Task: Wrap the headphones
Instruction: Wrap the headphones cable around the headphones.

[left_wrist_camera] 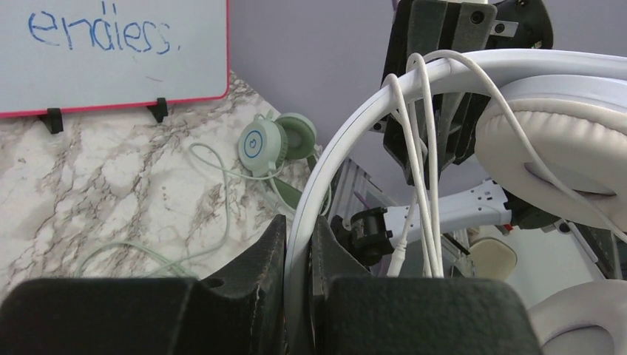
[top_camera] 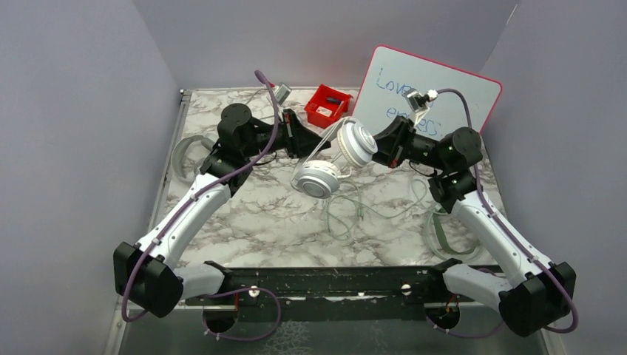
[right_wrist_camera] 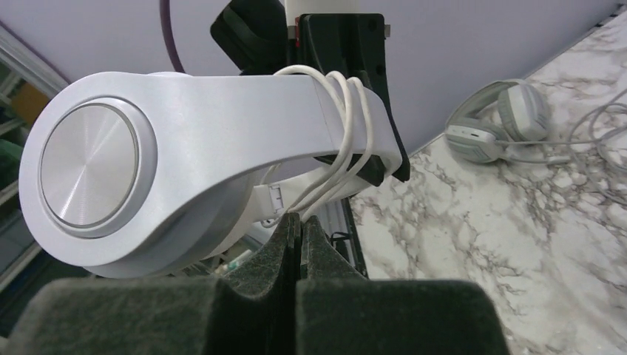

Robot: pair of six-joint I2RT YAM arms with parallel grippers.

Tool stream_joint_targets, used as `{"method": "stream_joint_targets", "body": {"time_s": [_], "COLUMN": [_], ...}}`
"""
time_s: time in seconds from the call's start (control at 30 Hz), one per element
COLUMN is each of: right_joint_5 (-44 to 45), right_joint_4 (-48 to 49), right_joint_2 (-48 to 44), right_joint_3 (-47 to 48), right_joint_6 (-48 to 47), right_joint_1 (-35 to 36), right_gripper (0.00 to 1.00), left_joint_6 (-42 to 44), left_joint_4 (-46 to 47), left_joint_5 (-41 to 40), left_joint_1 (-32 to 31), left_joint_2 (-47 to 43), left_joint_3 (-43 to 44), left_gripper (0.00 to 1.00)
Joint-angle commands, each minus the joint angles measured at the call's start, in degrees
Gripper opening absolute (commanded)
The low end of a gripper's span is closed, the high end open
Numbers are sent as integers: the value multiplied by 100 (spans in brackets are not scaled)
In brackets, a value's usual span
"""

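The white headphones are up in the air, above the tabletop, between the two claws. The left claw is clenched on the thin white headband. The band goes up from between its fingers and bends over to a fat round cup on the far side of the claw. The right claw is squeezed tight. The headphones hang just past its tips, with one shiny cup off to one side. The white cable is looped around the band and comes down to those tips. I cannot tell if it is pinched there. A mint pair lies on the tabletop well beyond the left claw. A grey pair lies well beyond the right claw.
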Motion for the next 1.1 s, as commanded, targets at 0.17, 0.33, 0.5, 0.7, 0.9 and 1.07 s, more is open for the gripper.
{"method": "stream_joint_targets", "body": {"time_s": [0.17, 0.33, 0.5, 0.7, 0.9, 1.07], "right_joint_5": [-316, -95, 109, 538, 763, 865], "right_joint_4": [1760, 2424, 2573, 2673, 2919, 3085], "right_joint_2": [155, 100, 227, 440, 765, 893], "right_joint_3": [-13, -63, 231, 451, 554, 669], "right_joint_6": [1791, 2501, 2516, 1922, 2111, 2403], "right_joint_1": [33, 33, 44, 56, 120, 211], "right_gripper": [0, 0, 0, 0, 0, 0], "left_joint_6": [-541, -546, -879, -1248, -1466, -1462], "left_joint_4": [1644, 2131, 2590, 2650, 2653, 2659], "left_joint_5": [-365, -589, -861, -1295, -1602, -1702], "left_joint_1": [205, 238, 238, 238, 229, 229], "left_joint_2": [-213, -270, -185, -160, -188, -122], "left_joint_3": [-104, -359, -530, -659, -742, -768], "left_gripper": [0, 0, 0, 0, 0, 0]}}
